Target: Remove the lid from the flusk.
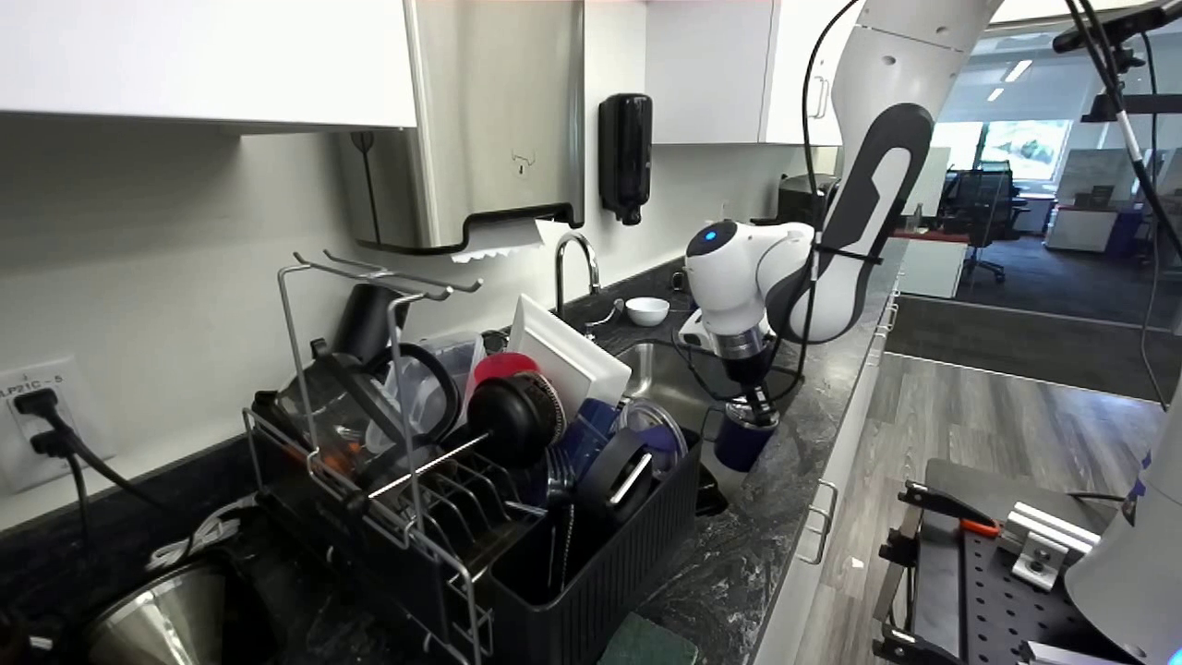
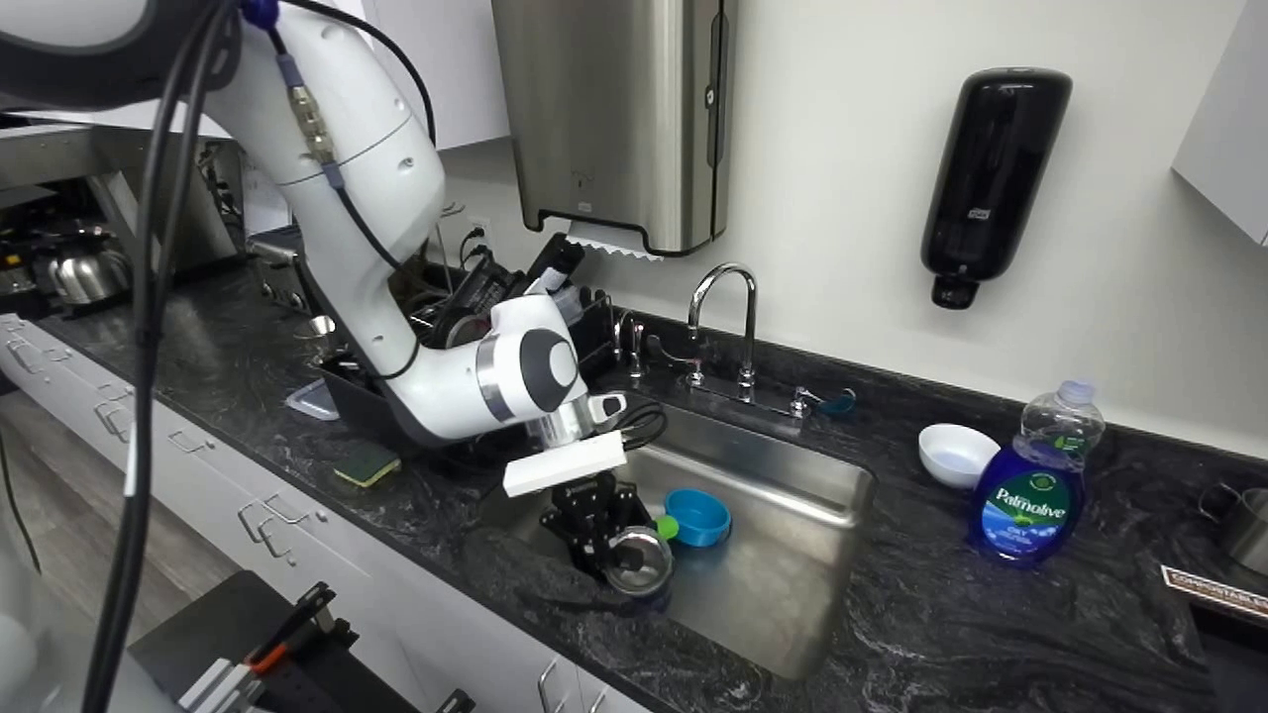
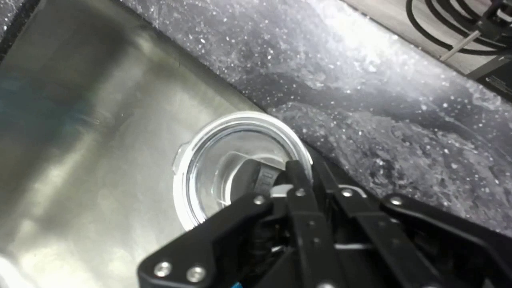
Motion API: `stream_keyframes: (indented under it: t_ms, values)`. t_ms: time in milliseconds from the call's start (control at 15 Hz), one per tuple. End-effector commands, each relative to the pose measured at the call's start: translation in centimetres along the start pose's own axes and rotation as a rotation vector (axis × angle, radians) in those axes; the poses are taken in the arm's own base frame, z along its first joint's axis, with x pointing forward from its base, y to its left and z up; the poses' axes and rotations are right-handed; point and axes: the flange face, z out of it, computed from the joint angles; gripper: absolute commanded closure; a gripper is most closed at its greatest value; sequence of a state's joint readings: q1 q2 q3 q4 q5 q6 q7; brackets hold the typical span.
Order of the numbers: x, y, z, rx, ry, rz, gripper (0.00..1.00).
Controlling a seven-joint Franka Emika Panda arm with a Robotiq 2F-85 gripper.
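Observation:
The flusk (image 1: 741,448), a dark blue cylinder, tilts slightly at the front edge of the sink in an exterior view. A clear round lid (image 3: 216,160) with a dark slider covers its top. My gripper (image 3: 307,166) reaches over this lid from the lower right of the wrist view and is shut on its rim. One fingertip lies inside the raised rim, the other outside. Whether the flusk's wall is pinched too, I cannot tell. From above in an exterior view, the lid (image 2: 649,569) hides most of the body. Whether the base touches anything is unclear.
Under and beside the flusk lies the steel sink (image 2: 773,594), with a blue bowl (image 2: 698,530) inside. A full dish rack (image 1: 591,573) stands close by. The faucet (image 2: 748,327), a white bowl (image 2: 956,456) and a soap bottle (image 2: 1030,510) border the sink.

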State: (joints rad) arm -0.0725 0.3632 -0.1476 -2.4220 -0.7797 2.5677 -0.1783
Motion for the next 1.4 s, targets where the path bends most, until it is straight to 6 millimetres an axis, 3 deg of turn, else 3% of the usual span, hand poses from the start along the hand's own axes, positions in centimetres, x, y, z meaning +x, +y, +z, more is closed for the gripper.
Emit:
stream_keyframes:
  t_ms: [0, 667, 1333]
  values:
    - [-0.4, -0.2, 0.9, 0.042, -0.138, -0.111, 0.98]
    - [-1.0, 0.3, -0.4, 0.073, -0.299, -0.393, 0.98]
    - [-3.1, -0.5, 0.3, 0.135, -0.493, -0.437, 0.98]
